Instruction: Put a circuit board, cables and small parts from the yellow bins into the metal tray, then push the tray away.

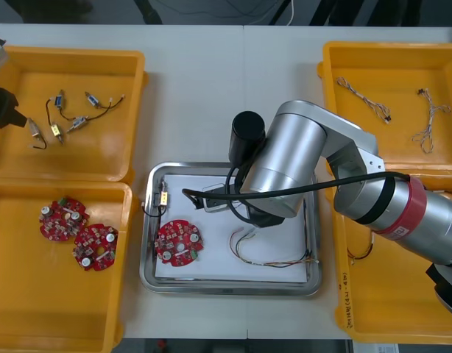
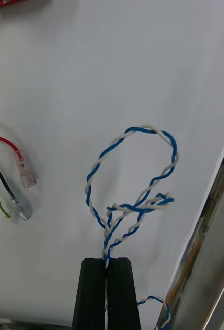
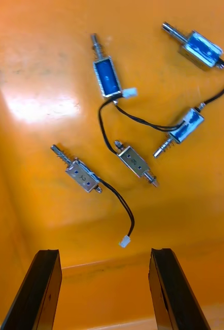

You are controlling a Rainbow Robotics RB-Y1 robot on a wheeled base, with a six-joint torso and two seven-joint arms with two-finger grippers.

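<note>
While left hand spread near five small parts, right hand gripping one cable.

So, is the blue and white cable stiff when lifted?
Probably floppy: the blue and white cable curls in a loose loop beyond the right gripper, shut on it. Likely light, being thin. Its crossing strands may snag near the fingers. The left gripper hovers open over a yellow bin.

A pale, evenly lit surface, split by a thin seam running down its middle, fills the scene; beyond its far edge lies a strip of dark floor.
</note>
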